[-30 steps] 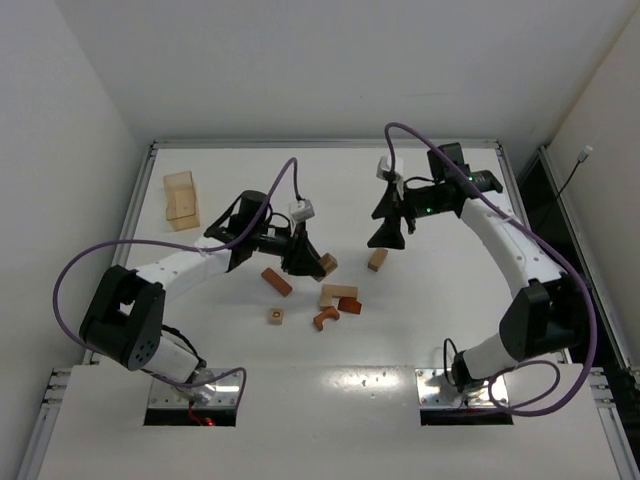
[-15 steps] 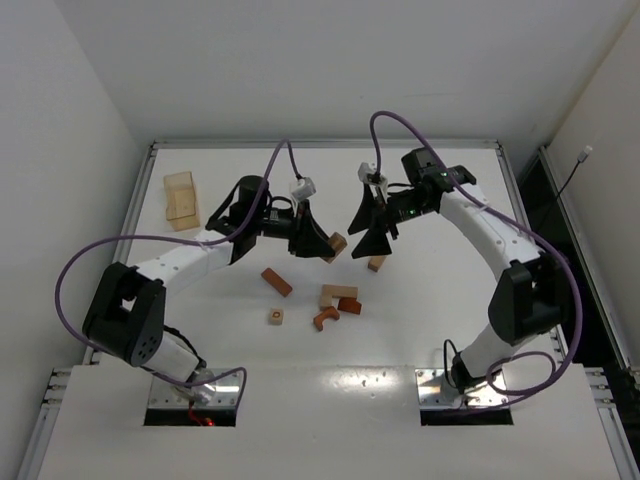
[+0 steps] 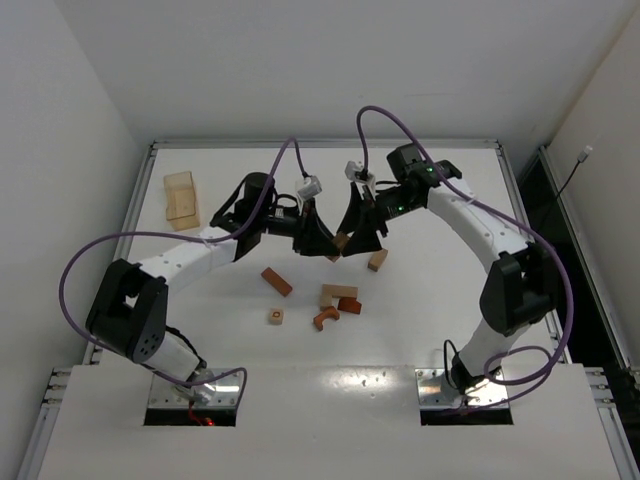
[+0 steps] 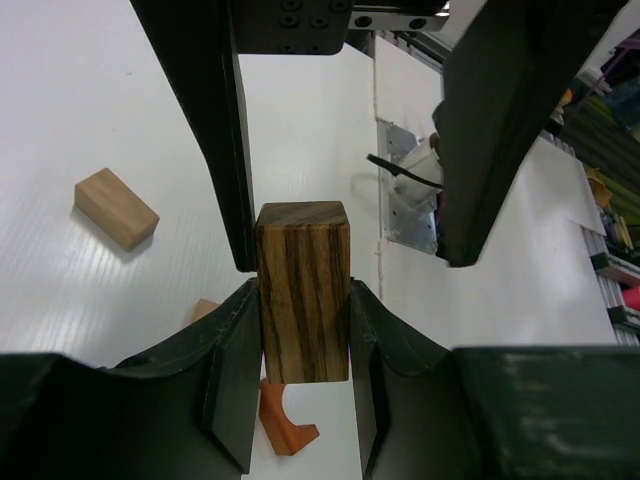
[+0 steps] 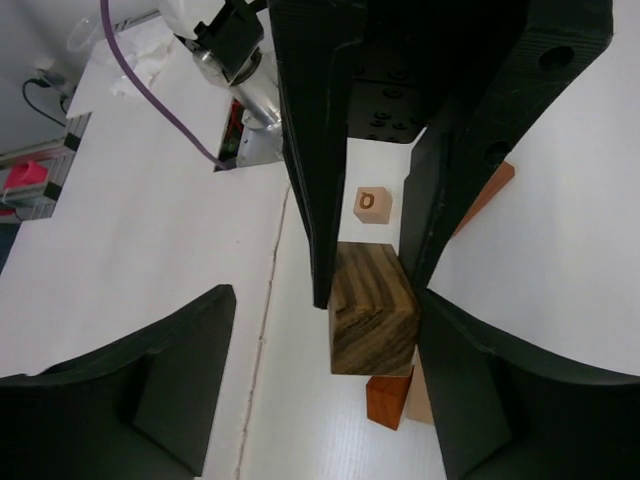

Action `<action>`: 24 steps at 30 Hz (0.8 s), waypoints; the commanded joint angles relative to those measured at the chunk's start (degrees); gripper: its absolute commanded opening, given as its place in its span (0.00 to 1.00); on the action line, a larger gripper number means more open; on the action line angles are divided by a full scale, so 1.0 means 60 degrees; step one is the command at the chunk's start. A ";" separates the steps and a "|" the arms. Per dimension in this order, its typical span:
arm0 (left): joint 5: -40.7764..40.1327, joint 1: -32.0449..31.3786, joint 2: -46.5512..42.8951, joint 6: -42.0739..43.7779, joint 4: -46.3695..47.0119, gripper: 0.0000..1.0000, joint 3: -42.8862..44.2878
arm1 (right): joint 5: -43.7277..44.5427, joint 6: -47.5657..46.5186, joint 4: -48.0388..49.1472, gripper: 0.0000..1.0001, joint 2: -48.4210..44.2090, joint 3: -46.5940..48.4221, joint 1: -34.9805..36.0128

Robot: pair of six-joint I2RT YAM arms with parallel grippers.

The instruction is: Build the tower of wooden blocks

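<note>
My left gripper (image 3: pixel 327 240) is shut on a dark striped wooden block (image 4: pixel 303 290), held in the air above the table's middle. My right gripper (image 3: pixel 356 234) faces it from the right, open, with its jaws either side of the same block (image 5: pixel 372 308). Its right finger (image 5: pixel 450 340) is against the block and its left finger (image 5: pixel 190 370) stands well off. The wood block tower's other pieces lie loose below: a reddish bar (image 3: pixel 277 281), a tan cube with a hole (image 3: pixel 275 316), a reddish arch (image 3: pixel 325 319), a tan bar (image 3: pixel 338 293) and a tan block (image 3: pixel 377 260).
A larger pale wooden box (image 3: pixel 181 200) stands at the far left of the table. Purple cables loop above both arms. The table's raised rim (image 3: pixel 325 144) runs along the back.
My right arm has swung left to the left gripper and its jaws have narrowed around the block. The left gripper has carried the block up and slightly right.
</note>
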 commanded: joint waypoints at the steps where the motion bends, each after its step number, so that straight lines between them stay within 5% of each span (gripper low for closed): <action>1: 0.0213 -0.0074 0.0096 0.0200 0.0329 0.00 0.0542 | -0.0361 -0.0165 0.0079 0.65 0.0037 0.0267 0.0119; 8: 0.0213 -0.0162 0.0184 0.0200 0.0242 0.00 0.0748 | -0.0186 -0.0165 0.0079 0.47 0.0226 0.0266 0.0119; 24: 0.0023 -0.0074 0.0184 0.0288 0.0153 0.00 0.0923 | 0.0518 0.0011 0.0079 0.38 0.0402 0.0369 0.0031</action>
